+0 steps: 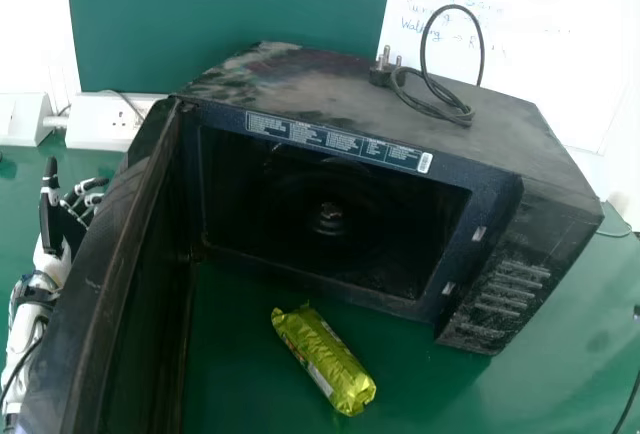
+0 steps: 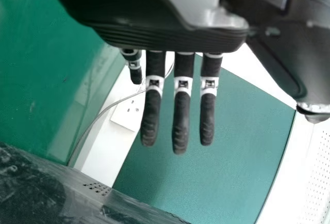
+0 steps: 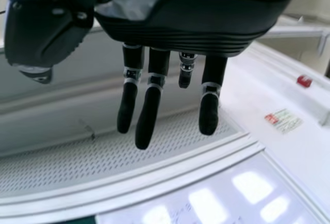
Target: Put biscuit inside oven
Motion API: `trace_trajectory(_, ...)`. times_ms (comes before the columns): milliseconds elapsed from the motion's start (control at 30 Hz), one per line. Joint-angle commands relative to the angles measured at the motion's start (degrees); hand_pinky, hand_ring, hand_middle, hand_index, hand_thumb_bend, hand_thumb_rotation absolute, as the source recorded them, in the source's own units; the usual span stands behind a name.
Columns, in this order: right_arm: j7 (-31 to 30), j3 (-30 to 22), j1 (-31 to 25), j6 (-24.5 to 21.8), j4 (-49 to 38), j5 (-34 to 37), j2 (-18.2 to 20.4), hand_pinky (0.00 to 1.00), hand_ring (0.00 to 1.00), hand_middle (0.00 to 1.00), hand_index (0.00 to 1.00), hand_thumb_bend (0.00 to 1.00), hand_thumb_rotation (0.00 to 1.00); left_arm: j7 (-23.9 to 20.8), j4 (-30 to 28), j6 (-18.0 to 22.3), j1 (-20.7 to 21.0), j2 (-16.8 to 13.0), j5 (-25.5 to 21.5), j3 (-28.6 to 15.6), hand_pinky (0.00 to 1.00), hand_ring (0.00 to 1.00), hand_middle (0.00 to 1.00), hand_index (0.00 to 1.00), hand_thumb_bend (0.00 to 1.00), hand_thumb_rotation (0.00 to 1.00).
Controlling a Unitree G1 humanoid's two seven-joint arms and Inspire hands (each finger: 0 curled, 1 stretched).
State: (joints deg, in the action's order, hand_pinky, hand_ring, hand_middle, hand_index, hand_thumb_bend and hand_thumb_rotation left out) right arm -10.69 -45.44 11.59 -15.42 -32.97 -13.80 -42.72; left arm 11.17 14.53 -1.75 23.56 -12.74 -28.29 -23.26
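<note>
Green table (image 1: 560,374), head view: one biscuit packet (image 1: 325,359), lying before the oven (image 1: 330,89), below its open mouth (image 1: 400,219). Risks: the open door (image 1: 100,264) may be knocked by the left hand (image 1: 68,224), placed on its outer side; the slick-looking packet may slip, or catch the sill (image 1: 310,280) if lifted too low. Packet's long axis: diagonal, far end leftward toward the mouth, near end rightward toward the robot.

Left wrist view: left hand, fingers (image 2: 181,121) straight, released, holding nothing.

Right wrist view: right hand (image 3: 196,28), fingers (image 3: 148,118) straight, released, holding nothing.
</note>
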Motion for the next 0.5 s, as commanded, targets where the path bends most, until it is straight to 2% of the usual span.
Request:
trace_trajectory(0,-2.98,-1.05,-0.53,-0.18,-1.50,4.16,-0.84,0.20,0.26,0.40,0.53,0.89,0.51,-0.06,-0.26,-0.21,0.04,0.11,-0.43,-0.46,0.24,0.30,0.38,0.49,0.52,0.06)
trace_trajectory(67,-5.65,-1.59,-0.76,-0.09,-2.07,7.99,-1.07,0.20,0.26,0.39,0.54,0.85,0.46,-0.08,-0.29,-0.28,0.05,0.09,-0.43,-0.46,0.24,0.30,0.38,0.49,0.52,0.06)
trace_trajectory(200,-12.04,-3.37,-1.19,4.32,0.88,16.86,-2.44,0.20,0.27,0.39,0.54,0.74,0.34,-0.22,-0.30,-0.34,0.10,0.17,-0.45,-0.49,0.24,0.30,0.38,0.49,0.52,0.06)
trace_trajectory(333,-15.62,-4.19,-3.08,8.55,2.47,19.43,-4.14,0.21,0.30,0.41,0.55,0.74,0.36,-0.17,-0.28,-0.17,0.11,0.18,-0.39,-0.48,0.24,0.30,0.38,0.49,0.52,0.06)
trace_trajectory(400,-18.26,-4.56,-4.26,10.05,2.49,21.41,-5.04,0.19,0.30,0.41,0.57,0.69,0.32,-0.23,-0.35,-0.14,0.06,0.16,-0.28,-0.44,0.24,0.30,0.38,0.49,0.52,0.06)
trace_trajectory(467,-23.05,-4.83,-5.29,14.73,5.04,23.91,-7.16,0.24,0.33,0.44,0.60,0.70,0.31,0.07,-0.26,0.01,-0.01,0.07,-0.33,-0.48,0.24,0.30,0.38,0.49,0.52,0.06)
